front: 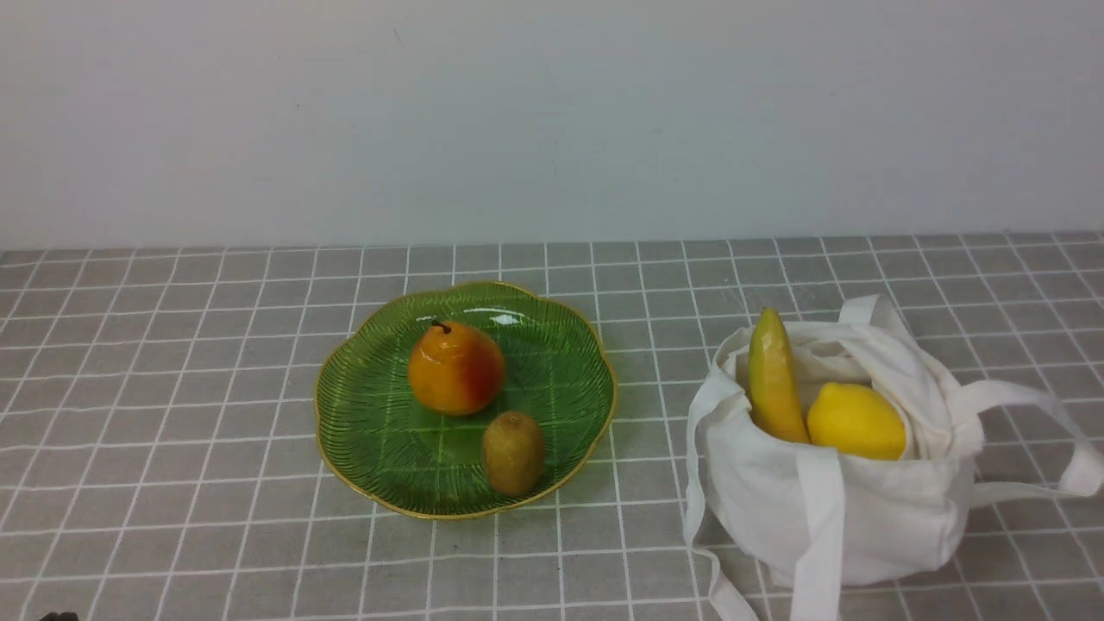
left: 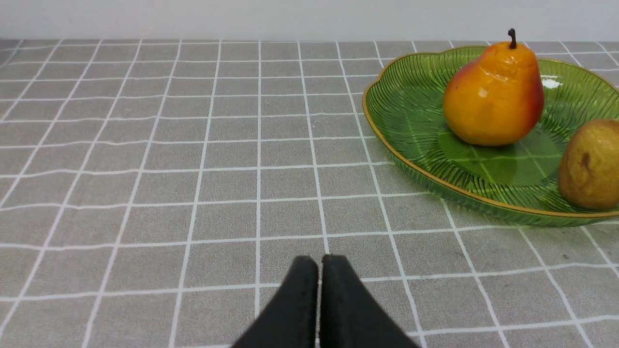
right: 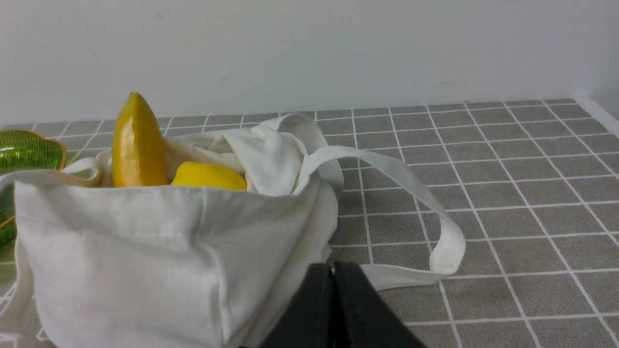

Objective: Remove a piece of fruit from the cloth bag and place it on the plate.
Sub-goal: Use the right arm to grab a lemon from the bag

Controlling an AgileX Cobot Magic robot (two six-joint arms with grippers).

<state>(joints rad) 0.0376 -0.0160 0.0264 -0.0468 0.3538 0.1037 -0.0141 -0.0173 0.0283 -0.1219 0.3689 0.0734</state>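
Observation:
The yellow lemon, the piece of fruit (front: pixel 856 421) (right: pixel 209 176), lies in the open mouth of the white cloth bag (front: pixel 862 509) (right: pixel 145 261) at the right, beside a banana (front: pixel 774 379) (right: pixel 138 142) that stands upright in it. The green glass plate (front: pixel 362 431) (left: pixel 416 111) with a gold rim sits left of the bag. My left gripper (left: pixel 319 261) is shut and empty, low over the cloth, left of the plate. My right gripper (right: pixel 332 268) is shut with nothing in it, close to the bag's near side by its strap (right: pixel 401 174). Neither gripper shows in the front view.
An orange-red pear (front: pixel 456 367) (left: pixel 493 94) and a brown kiwi (front: pixel 513 453) (left: pixel 591 164) lie on the plate. The bag's straps (front: pixel 1035 405) trail over the grey checked tablecloth to the right and front. A white wall stands behind the table.

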